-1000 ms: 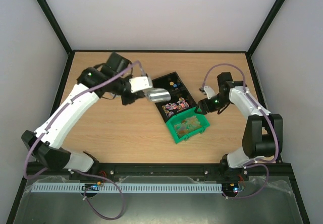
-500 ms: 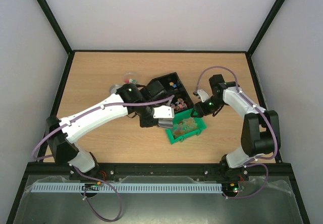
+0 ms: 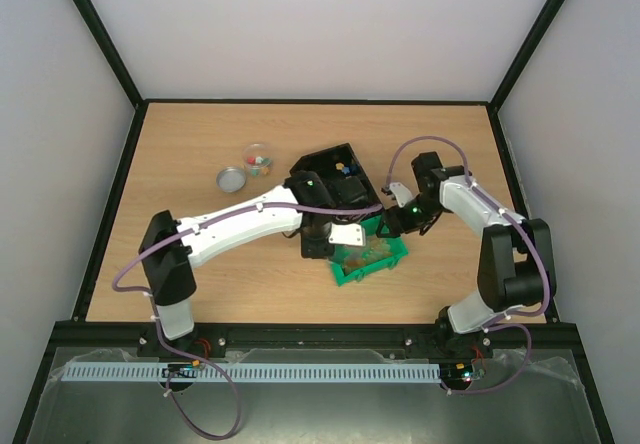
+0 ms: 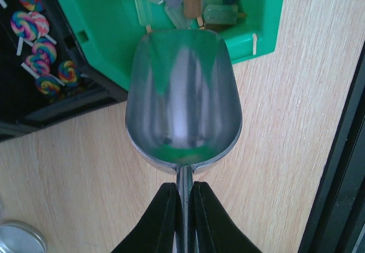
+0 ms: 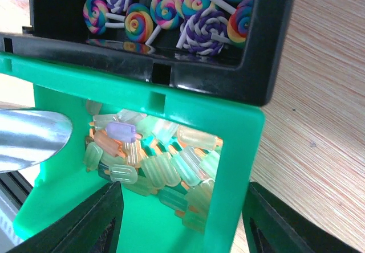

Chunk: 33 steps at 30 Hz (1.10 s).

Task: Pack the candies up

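Listing the items on the tabletop (image 3: 200, 134), with positions.

- Left tool (image 4: 183, 193): clenched on the thin handle of the metal scoop (image 4: 182, 93), one finger on each side of it.
- Scoop: bowl empty, hollow side up. Its lip lies just over the left rim of the green bin (image 4: 97, 19).
- Candies (image 4: 182, 2): small ice-lolly shapes in pale green, orange and lilac, heaped in the green bin. They lie straight ahead of the scoop's lip, on the line of its long axis, to the right of it. The nearest pieces are just beyond the lip, and none are in the bowl.
- Right tool (image 5: 182, 219): at the bin's right end, fingers spread wide to either side of the bin wall. Whether they press on it cannot be told.
- Black tray (image 5: 171, 76): touching the bin's far side and holding swirled lollipops (image 5: 199, 19).
- Clear jar (image 3: 258, 159): well apart to the far left, with a few coloured pieces inside. Its lid (image 3: 231, 178) lies just beside it.

Judgement: the left arm does the scooping, with a push along the handle's line into the heap.
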{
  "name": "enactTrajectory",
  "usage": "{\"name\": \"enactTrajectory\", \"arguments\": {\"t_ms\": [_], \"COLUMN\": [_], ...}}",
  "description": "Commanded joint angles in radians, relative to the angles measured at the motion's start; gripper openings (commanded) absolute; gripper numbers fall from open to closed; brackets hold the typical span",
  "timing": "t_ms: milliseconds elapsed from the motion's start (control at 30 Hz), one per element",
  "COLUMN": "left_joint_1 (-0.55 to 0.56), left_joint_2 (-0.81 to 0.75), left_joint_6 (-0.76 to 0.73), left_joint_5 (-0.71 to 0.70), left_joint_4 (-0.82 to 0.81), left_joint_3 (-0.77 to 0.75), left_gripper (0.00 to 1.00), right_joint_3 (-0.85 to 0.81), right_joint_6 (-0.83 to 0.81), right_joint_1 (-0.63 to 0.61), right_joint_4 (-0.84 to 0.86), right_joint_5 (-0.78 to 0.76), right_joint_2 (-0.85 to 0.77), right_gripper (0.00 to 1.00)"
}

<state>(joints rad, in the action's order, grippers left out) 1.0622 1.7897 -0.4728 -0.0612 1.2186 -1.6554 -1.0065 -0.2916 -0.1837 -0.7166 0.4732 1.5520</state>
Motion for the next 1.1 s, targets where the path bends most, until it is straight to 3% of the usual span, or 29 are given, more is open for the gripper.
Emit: {"name": "enactTrajectory", "arguments": {"t_ms": [0, 167, 500, 633, 1000, 1067], "left_joint_1": [0.026, 0.032, 0.036, 0.036, -0.020, -0.035], "left_joint_2": [0.045, 0.108, 0.199, 0.200, 0.223, 0.216], "left_joint_6": [0.014, 0.018, 0.023, 0.031, 0.057, 0.060], "left_joint_5": [-0.014, -0.004, 0.040, 0.089, 0.224, 0.254], "left_joint_4": [0.066, 0.077, 0.049, -0.022, -0.286, -0.338], "left_joint_3": [-0.064, -0.079, -0.088, -0.052, 0.105, 0.129], "left_gripper": [0.02, 0.02, 0.02, 0.02, 0.02, 0.02], "right_joint_3": [-0.006, -0.033, -0.050, -0.051, -0.052, -0.052], "right_joint_6": [-0.053, -0.121, -0.222, -0.215, -0.199, -0.196], "right_joint_1": [0.005, 0.011, 0.004, 0.005, 0.003, 0.003], "right_joint_4": [-0.096, -0.158, -0.278, -0.269, -0.259, -0.257], "right_joint_5": [-0.060, -0.095, 0.056, 0.066, 0.077, 0.075], "right_joint_2": [-0.054, -0.066, 0.026, 0.029, 0.056, 0.056], "right_gripper": [0.58, 0.56, 0.38, 0.33, 0.03, 0.01]}}
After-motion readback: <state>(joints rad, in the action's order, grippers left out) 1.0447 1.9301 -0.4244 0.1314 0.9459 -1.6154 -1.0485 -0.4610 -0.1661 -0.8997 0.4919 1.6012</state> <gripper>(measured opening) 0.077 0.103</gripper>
